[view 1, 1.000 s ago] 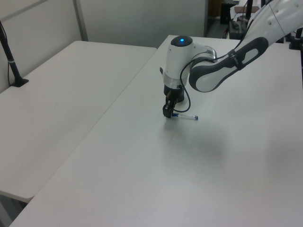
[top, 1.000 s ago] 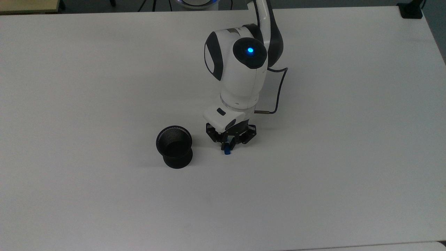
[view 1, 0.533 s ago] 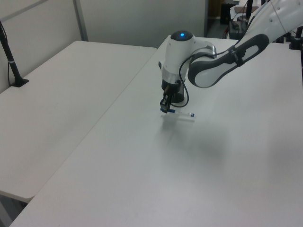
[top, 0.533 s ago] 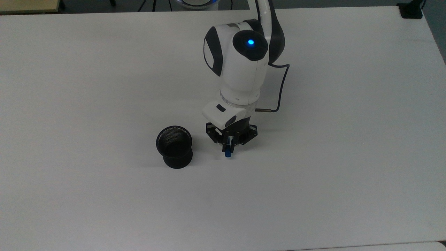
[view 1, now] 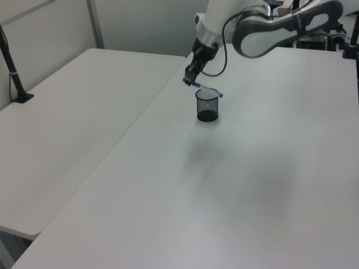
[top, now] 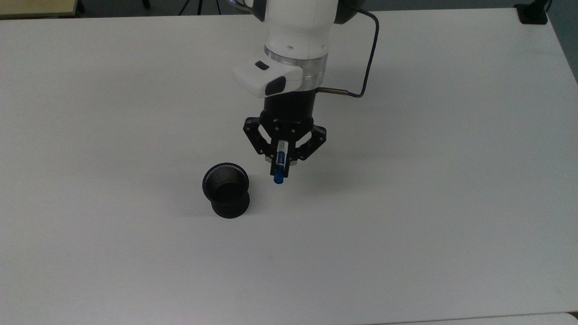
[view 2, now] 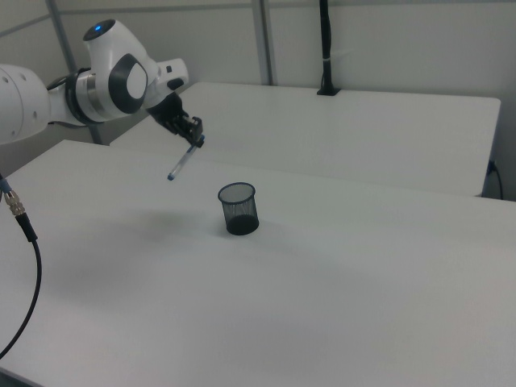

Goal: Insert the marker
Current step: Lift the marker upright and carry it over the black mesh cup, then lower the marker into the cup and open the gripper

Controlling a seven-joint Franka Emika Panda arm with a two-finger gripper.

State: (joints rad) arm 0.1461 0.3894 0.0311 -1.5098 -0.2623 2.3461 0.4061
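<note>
Marker (top: 280, 163) (tilted, airborne) clamped between fingers (top: 274, 159), near mesh cup (top: 226, 190).

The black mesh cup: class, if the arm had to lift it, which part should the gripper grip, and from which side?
Probably the rim of the black mesh cup, from above: it stands upright with its mouth open, so one finger can go inside the wall.

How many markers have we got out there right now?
1. The marker hangs clamped in the pincer, lifted off the white table, to the top view's right of the black mesh cup. The cup's inside looks empty.
</note>
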